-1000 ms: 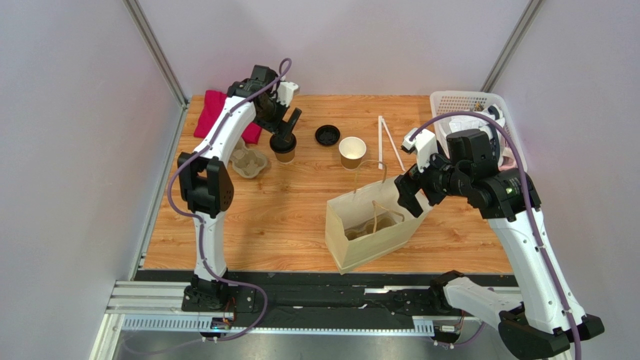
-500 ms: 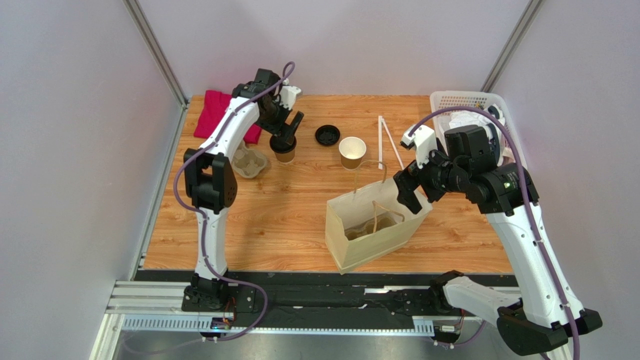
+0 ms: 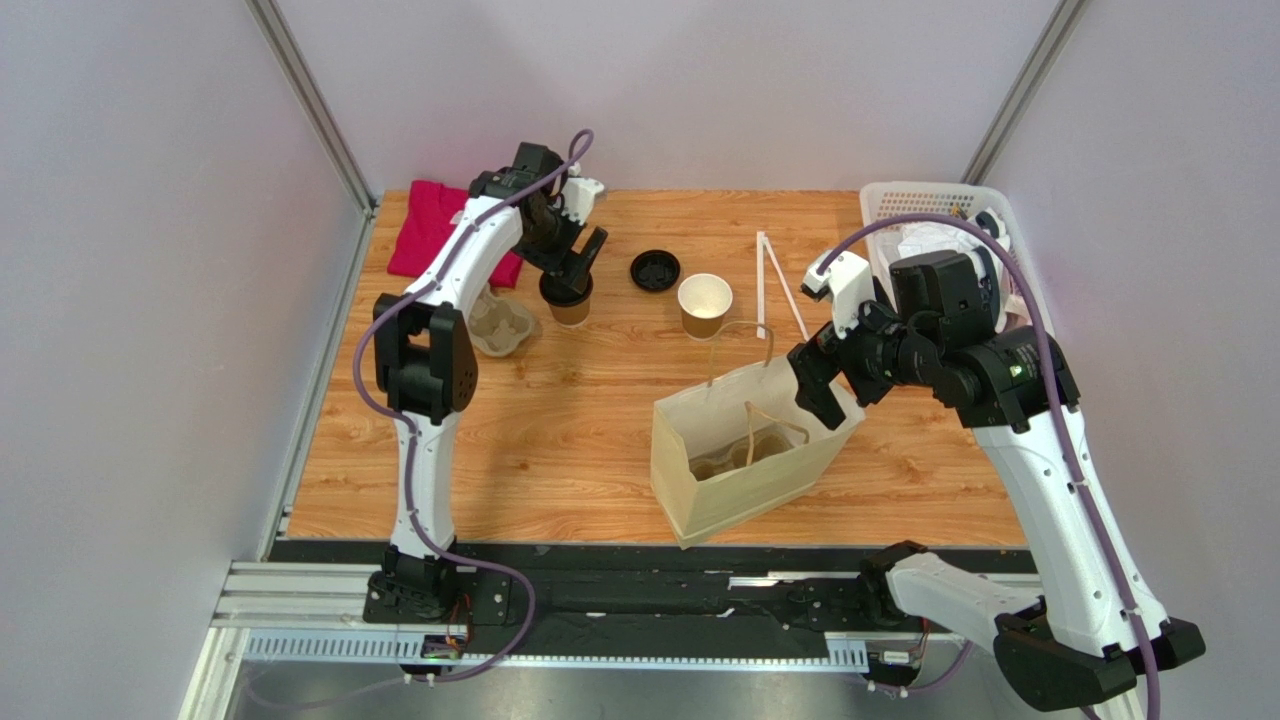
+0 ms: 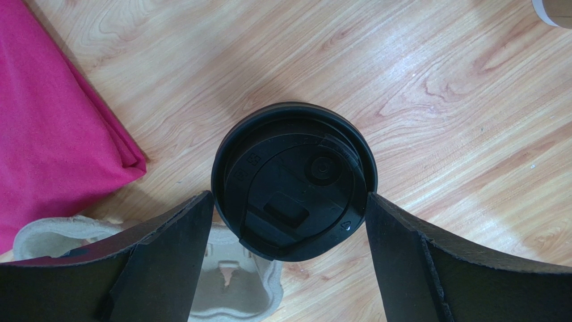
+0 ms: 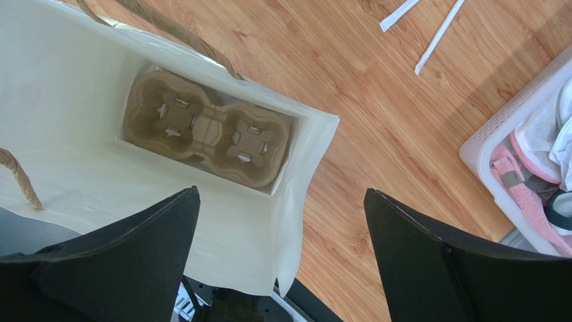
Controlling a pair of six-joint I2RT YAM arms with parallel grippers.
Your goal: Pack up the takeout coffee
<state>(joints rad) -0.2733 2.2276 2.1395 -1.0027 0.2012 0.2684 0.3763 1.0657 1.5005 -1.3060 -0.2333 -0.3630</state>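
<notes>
On the wooden table (image 3: 571,435), a pink cloth (image 3: 428,225) is lying at the far left corner. A moulded cup carrier (image 3: 499,324) is sitting just beside it. The takeout coffee (image 3: 568,300) is standing upright just right of that carrier, close to the cloth's edge. Further right, a loose black lid (image 3: 654,270) is lying flat. An open cup (image 3: 705,303) is showing its white inside, and two thin white strips (image 3: 778,285) are lying near it. The paper bag (image 3: 744,450) is standing open nearer the arms, with a second carrier (image 5: 208,131) lying on its floor. A white basket (image 3: 939,203) of laundry is filling the far right corner.

The left gripper (image 4: 290,201) is hanging over the coffee with its jaws spread wide, one finger (image 4: 168,255) on each side of the lid. Whether the fingers are touching the rim I cannot tell. The right gripper (image 5: 282,194) is gaping fully and holding nothing. It is hovering over the bag's right wall, one finger (image 5: 127,261) above the bag's mouth and the other out over bare table.

The coffee's lid is round, matte black plastic with a raised sip tab. The cup beneath is tan paper. Both carriers are rough pulp, the bag is smooth and pale inside with twisted brown handles, and the basket is perforated plastic.
</notes>
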